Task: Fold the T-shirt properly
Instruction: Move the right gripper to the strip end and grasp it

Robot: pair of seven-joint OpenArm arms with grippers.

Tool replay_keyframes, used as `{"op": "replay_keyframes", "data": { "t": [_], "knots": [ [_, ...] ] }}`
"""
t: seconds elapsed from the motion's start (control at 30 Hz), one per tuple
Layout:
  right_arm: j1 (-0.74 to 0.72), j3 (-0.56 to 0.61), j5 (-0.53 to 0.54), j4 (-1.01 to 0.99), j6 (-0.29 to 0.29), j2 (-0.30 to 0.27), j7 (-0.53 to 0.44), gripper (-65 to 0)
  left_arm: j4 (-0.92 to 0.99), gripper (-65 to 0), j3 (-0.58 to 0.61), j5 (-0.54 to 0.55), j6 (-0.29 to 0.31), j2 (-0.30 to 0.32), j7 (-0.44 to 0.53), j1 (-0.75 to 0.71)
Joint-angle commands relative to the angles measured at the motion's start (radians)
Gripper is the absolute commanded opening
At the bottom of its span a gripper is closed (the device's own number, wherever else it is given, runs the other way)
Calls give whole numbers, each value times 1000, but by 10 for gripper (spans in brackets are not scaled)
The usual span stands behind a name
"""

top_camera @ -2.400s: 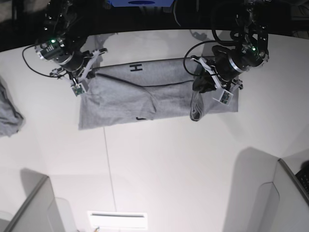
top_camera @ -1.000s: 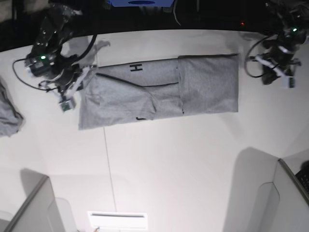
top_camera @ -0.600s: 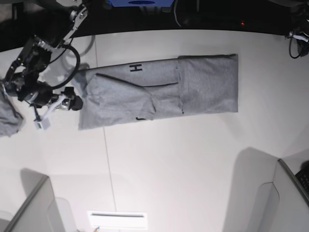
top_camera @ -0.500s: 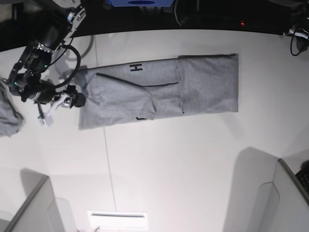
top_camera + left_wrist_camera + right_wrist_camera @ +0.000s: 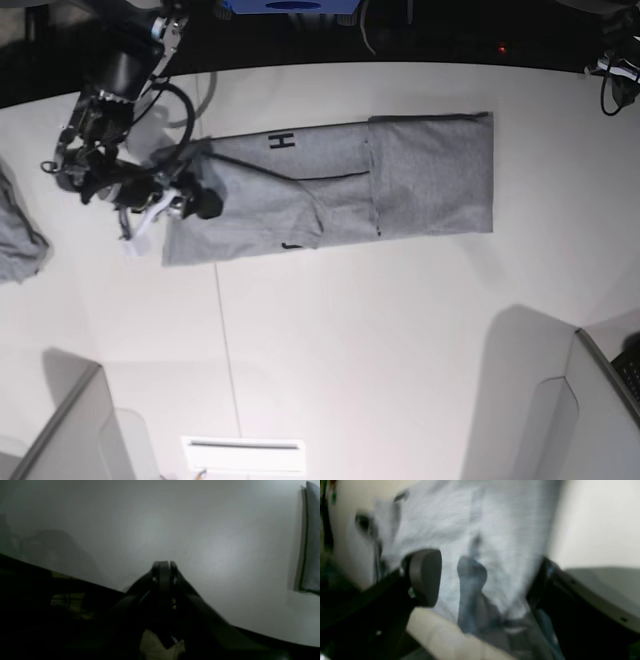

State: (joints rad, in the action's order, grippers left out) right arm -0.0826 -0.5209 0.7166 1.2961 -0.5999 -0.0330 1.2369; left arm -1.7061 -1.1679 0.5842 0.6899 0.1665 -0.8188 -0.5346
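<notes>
The right tool hovers, jaws wide apart, over the near end of the T-shirt stretched across the bench; a clean fold likely needs both layers pinched. The left tool, pressed together, idles far off.

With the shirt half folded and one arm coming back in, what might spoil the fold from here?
1. The right end effector is wide open over the left end of the T-shirt; it may pinch only the top layer.
2. Dragging could shift the flap already folded at the shirt's other end.
3. The left end effector, shut, sits off the cloth and cannot pin it.
</notes>
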Motion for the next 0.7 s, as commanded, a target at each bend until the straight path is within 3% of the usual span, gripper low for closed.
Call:
{"op": "replay_keyframes", "data": {
  "t": [0.0, 0.1, 0.23, 0.43, 0.5, 0.67],
  "knots": [
    [27, 26, -71, -6, 8, 5, 40, -200, -16, -650, -7, 16, 8, 15, 23, -8],
    [51, 72, -71, -8, 8, 6, -19, -234, -16, -650, -7, 16, 8, 15, 23, -8],
    [53, 78, -71, -10, 10, 6, -26, -245, -12, -650, -5, 16, 8, 15, 23, -6],
    [33, 80, -76, -11, 11, 3, -29, -273, -10, -650, 127, 16, 8, 18, 23, 3],
    [30, 80, -76, -11, 11, 3, -30, -363, -7, -650, 164, -8, 8, 18, 23, 40],
    [10, 80, -78, -16, 11, -20, -30, -650, -7, -650, 279, -266, 8, 15, 23, 159]
  ]
}}
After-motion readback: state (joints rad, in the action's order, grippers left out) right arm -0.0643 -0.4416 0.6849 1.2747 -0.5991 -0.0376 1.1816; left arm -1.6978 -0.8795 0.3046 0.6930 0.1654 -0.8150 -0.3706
